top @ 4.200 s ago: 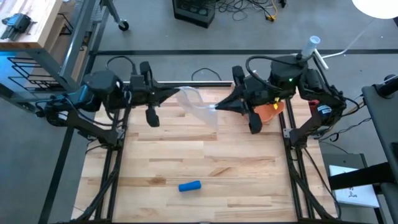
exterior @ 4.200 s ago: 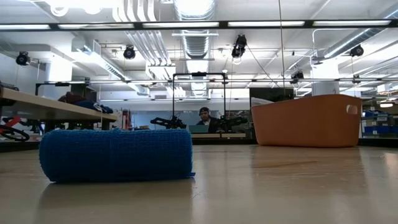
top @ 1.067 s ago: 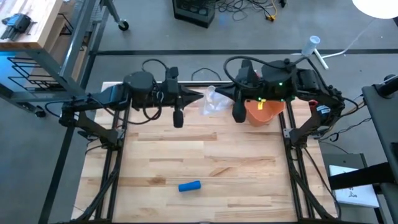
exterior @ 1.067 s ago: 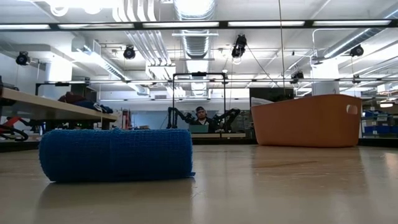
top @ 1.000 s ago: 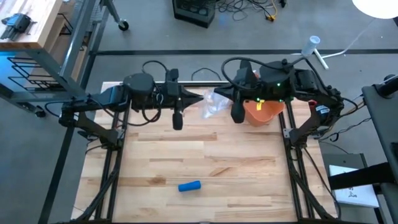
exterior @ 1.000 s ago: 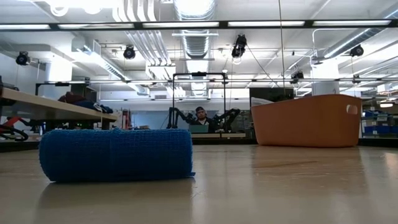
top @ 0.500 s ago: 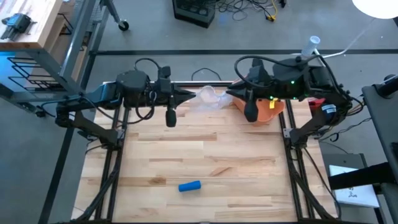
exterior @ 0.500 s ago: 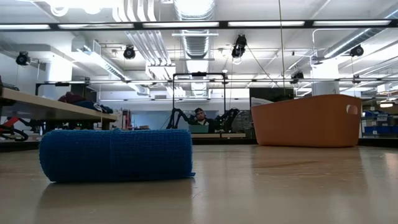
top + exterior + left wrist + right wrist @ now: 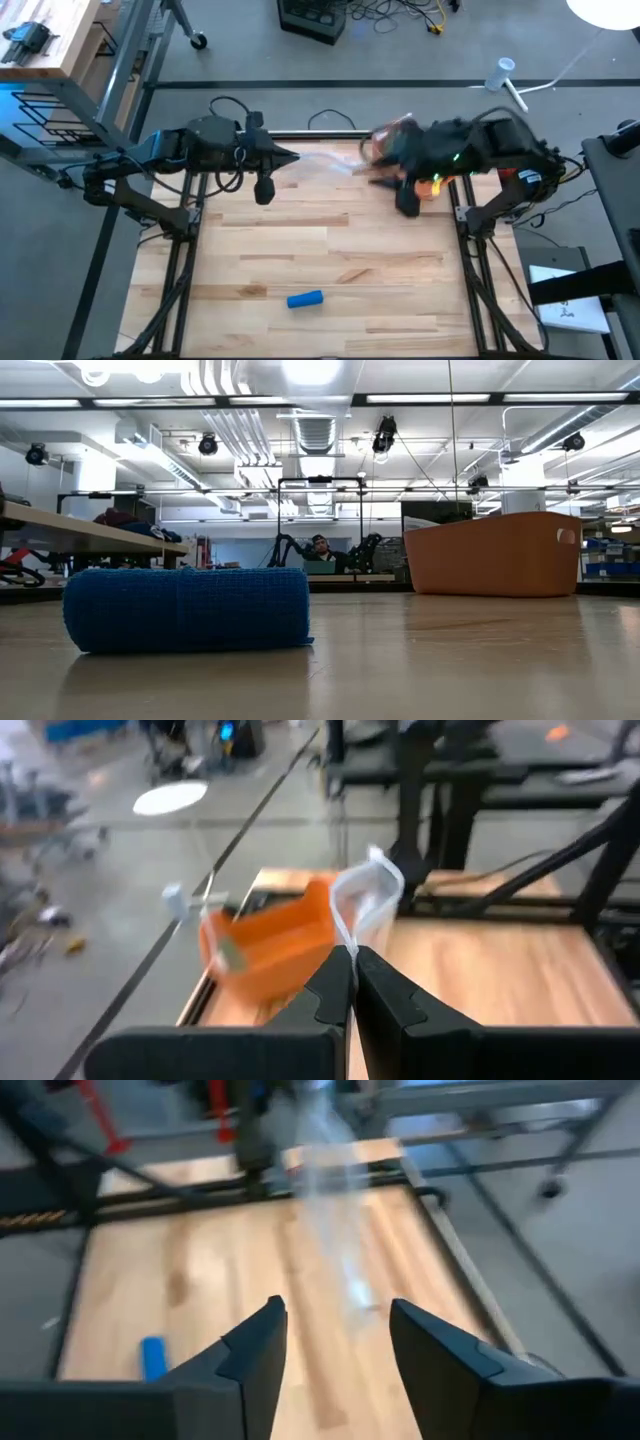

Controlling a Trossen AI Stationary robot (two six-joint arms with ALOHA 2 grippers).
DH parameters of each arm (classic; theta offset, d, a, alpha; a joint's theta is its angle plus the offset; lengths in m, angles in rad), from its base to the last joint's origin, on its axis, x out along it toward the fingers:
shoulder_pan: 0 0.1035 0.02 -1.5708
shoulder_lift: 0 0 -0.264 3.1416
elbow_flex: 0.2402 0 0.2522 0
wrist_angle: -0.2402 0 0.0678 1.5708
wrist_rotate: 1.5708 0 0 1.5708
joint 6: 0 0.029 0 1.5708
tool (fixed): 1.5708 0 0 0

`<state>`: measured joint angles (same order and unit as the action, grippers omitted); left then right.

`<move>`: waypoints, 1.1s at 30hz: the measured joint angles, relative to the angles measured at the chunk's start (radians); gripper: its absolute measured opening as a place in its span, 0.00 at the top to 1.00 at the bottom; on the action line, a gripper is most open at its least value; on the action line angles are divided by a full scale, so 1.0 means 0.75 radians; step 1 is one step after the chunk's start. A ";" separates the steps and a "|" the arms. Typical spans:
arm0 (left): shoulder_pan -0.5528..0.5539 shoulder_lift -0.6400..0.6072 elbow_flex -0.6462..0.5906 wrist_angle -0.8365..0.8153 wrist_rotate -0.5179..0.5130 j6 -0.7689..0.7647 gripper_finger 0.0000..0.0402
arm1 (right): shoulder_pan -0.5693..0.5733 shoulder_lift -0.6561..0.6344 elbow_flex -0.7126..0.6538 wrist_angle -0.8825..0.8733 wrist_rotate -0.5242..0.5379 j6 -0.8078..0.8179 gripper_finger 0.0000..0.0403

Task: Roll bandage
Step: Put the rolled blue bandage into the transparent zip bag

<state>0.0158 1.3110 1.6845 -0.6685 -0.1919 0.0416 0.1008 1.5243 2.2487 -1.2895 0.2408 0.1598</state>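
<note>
We are seeing the left gripper (image 9: 352,982) pinching a clear plastic bag (image 9: 365,900) at twelve o'clock on the table (image 9: 330,240), while the right gripper (image 9: 330,1342) is standing wide, touching nothing. The blue bandage roll (image 9: 305,299) is lying at six o'clock, long axis pointing three to nine.

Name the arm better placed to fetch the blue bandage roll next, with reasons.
Right, probably. The right claw is open and empty, while the left claw is shut on the clear plastic bag. The blue bandage roll lies about equally far from both.
</note>
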 joint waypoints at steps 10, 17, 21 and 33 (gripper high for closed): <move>0.047 -0.127 -0.114 -0.342 -0.046 -0.136 1.00 | 0.146 0.133 -0.425 0.367 -0.100 0.040 0.50; 0.046 -0.383 -0.476 -0.360 -0.047 -0.189 1.00 | 0.247 0.409 -0.636 0.925 -0.317 0.250 0.41; 0.034 -0.503 -0.679 -0.254 -0.039 -0.274 1.00 | 0.323 0.623 -0.605 0.988 -0.333 0.276 0.37; 0.024 -0.569 -0.930 -0.087 -0.048 -0.272 1.00 | 0.383 1.160 -0.217 0.808 -0.307 0.239 0.29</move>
<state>0.0338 0.8844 0.9872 -0.7335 -0.2277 -0.1627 0.3882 2.3944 2.0860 -0.6834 0.0107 0.3394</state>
